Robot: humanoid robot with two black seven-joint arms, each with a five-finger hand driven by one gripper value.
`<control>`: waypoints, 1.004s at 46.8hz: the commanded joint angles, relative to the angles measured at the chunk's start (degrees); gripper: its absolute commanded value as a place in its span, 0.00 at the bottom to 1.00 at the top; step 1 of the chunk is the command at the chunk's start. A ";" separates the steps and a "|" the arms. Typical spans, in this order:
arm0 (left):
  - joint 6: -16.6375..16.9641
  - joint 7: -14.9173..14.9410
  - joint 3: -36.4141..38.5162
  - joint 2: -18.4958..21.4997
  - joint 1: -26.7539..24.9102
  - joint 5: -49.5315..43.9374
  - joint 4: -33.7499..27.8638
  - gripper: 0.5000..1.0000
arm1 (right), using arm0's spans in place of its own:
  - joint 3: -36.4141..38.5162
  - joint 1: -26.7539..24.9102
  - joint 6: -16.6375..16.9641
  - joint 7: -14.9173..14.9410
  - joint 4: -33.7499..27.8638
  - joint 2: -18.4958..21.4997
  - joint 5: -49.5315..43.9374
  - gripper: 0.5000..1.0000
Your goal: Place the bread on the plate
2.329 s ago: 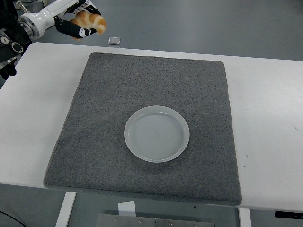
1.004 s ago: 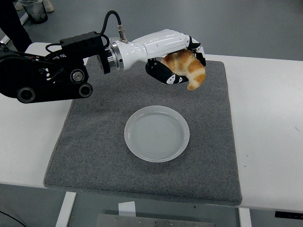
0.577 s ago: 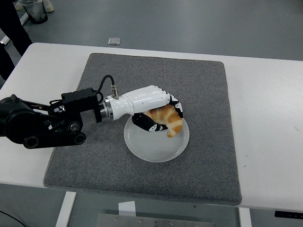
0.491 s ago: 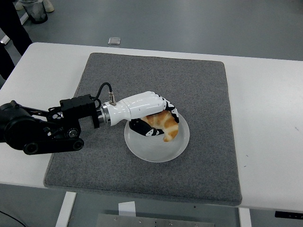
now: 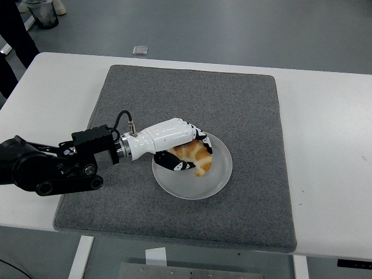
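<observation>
Since the view from about two seconds back, when the bread was held high over the table's far left corner, the left hand has swung across the grey mat and come down onto the plate; over the last half second it has sunk a little lower and slid slightly toward the plate's left side. Now the bread, a golden crescent-shaped roll, sits inside the plate's rim, over its left-centre part, and looks to be touching or all but touching the plate's floor, though the hand hides the contact itself.

By my reading the carry is finished and the placing is nearly so. What is left is for the fingers to let go and for the arm to draw back without dragging the roll off.

As for pose, the left arm reaches in from the left edge, its black forearm lying low over the mat's near-left part, the white hand stretched out almost level with the back of the hand facing up. Its fingers are curled over and under the bread, clamped on it, with dark fingertips showing beneath the roll at the plate's left edge. No right arm shows anywhere. A small grey object lies on the floor beyond the table
</observation>
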 commanded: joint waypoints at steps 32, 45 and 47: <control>0.17 0.01 -1.55 -1.79 3.72 -0.09 3.14 0.00 | 0.00 0.00 -0.02 0.00 0.00 0.00 0.00 0.90; 0.17 0.01 -5.15 -1.79 6.09 -0.18 3.14 0.36 | 0.00 0.00 -0.02 0.00 0.00 0.00 0.00 0.90; 0.17 0.01 -5.77 -1.79 6.44 -0.18 3.14 0.39 | 0.00 0.00 -0.02 0.00 0.00 0.00 0.00 0.90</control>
